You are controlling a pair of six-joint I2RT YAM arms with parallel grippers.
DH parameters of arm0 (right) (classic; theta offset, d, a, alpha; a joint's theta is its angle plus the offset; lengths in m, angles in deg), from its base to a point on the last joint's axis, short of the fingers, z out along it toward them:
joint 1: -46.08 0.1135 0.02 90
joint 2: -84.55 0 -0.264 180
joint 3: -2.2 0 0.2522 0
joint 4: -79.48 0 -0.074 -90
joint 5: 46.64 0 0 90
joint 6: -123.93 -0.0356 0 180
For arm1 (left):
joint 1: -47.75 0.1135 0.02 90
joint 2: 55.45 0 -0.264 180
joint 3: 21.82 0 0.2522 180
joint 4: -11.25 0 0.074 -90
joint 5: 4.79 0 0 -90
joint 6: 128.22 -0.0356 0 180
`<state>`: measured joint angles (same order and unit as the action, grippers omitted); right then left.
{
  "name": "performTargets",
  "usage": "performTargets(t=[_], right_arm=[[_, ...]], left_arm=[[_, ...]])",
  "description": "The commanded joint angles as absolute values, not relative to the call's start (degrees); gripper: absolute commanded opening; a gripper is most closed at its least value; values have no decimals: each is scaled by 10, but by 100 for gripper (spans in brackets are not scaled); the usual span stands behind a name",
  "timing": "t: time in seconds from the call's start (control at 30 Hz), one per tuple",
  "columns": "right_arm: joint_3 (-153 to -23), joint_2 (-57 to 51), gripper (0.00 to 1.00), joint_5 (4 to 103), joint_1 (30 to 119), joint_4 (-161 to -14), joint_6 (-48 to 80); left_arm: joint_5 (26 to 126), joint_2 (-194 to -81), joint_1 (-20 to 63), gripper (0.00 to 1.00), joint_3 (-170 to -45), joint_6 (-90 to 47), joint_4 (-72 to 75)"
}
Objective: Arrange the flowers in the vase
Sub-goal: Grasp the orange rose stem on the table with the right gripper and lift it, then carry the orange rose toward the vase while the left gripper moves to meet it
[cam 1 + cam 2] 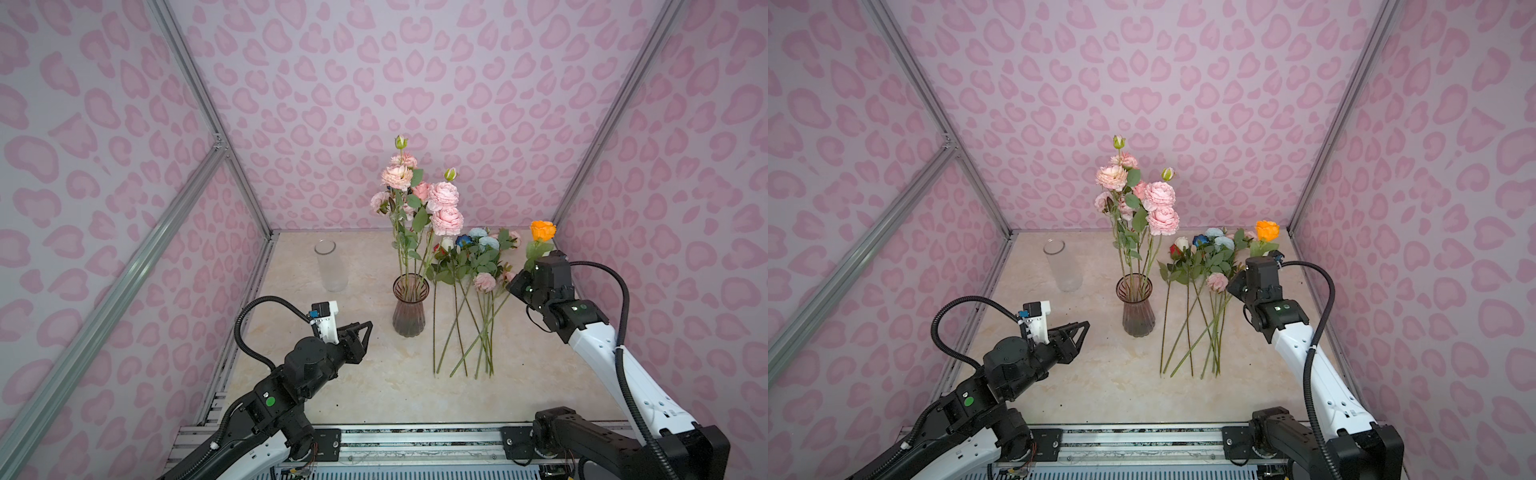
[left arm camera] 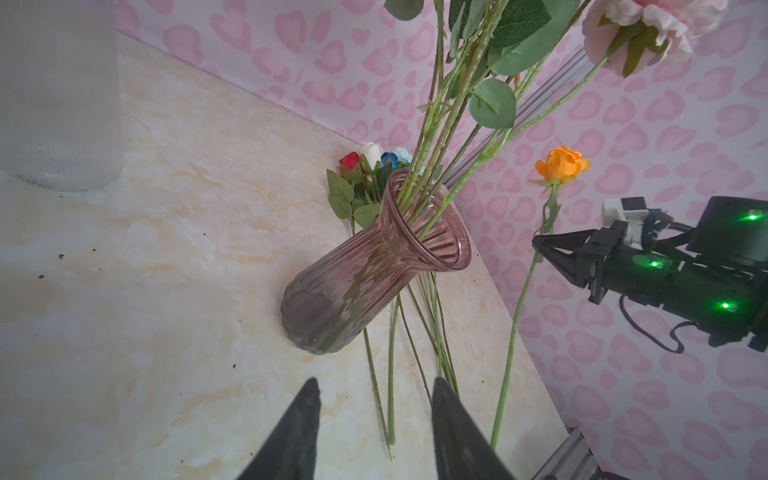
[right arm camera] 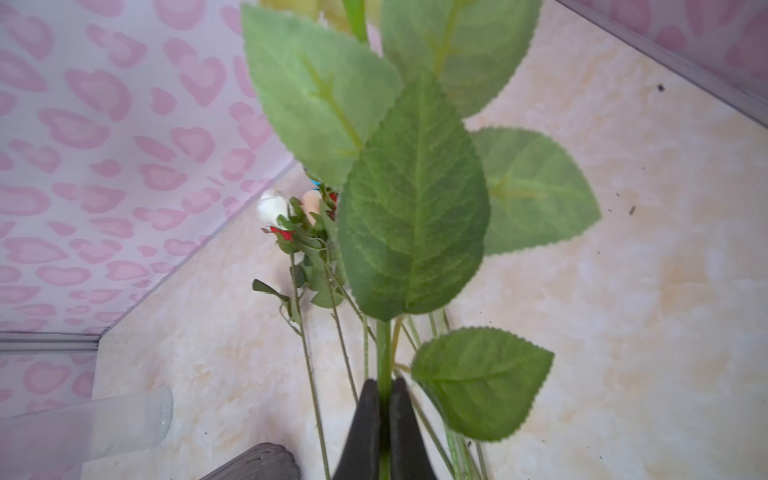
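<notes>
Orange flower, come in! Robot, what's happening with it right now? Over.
Right fingers shut on orange flower stem, bloom upward. Left fingers open, empty, beside pink vase. Loose flowers lie between held flower and vase.

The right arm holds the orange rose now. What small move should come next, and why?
Probably lift it higher and carry it toward the ribbed pink glass vase: the right gripper's jaws are shut on the orange rose's stem, away from the vase's mouth.

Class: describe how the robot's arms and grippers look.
Left arm and right arm: white shells, black joints, ribbed black cable each. Left gripper and right gripper: black tapering triangular fingers. Green round sticker on the left arm; green lights on the right.
</notes>
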<state>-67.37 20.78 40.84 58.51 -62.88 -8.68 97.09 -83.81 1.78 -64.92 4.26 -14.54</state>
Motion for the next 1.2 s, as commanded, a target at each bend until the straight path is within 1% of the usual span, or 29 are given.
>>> performTargets(t=[0.0,0.23,0.3,0.4,0.53,0.6,0.73,0.9,1.0,1.17], right_arm=[[-699,201,0,400,634,-671,-55],[-773,219,0,336,751,-693,17],[-791,229,0,321,786,-697,43],[-801,246,0,293,837,-715,81],[-794,274,0,253,901,-750,130],[-777,297,0,243,926,-779,147],[-738,333,0,265,956,-852,171],[-719,343,0,284,983,-902,182],[-711,339,0,290,993,-928,179],[-698,340,0,302,1008,-965,167]], left_arm=[[990,-825,18,46,-668,21,-163],[956,-808,18,48,-718,-62,-159],[935,-816,19,53,-737,-89,-149],[885,-843,19,68,-773,-132,-133],[803,-911,19,74,-839,-169,-131],[758,-946,19,74,-866,-175,-123],[676,-1018,17,74,-904,-183,-88],[589,-1109,-3,68,-966,-187,-69],[585,-1154,-33,66,-996,-197,-67],[624,-1194,-52,65,-1007,-198,-45]])
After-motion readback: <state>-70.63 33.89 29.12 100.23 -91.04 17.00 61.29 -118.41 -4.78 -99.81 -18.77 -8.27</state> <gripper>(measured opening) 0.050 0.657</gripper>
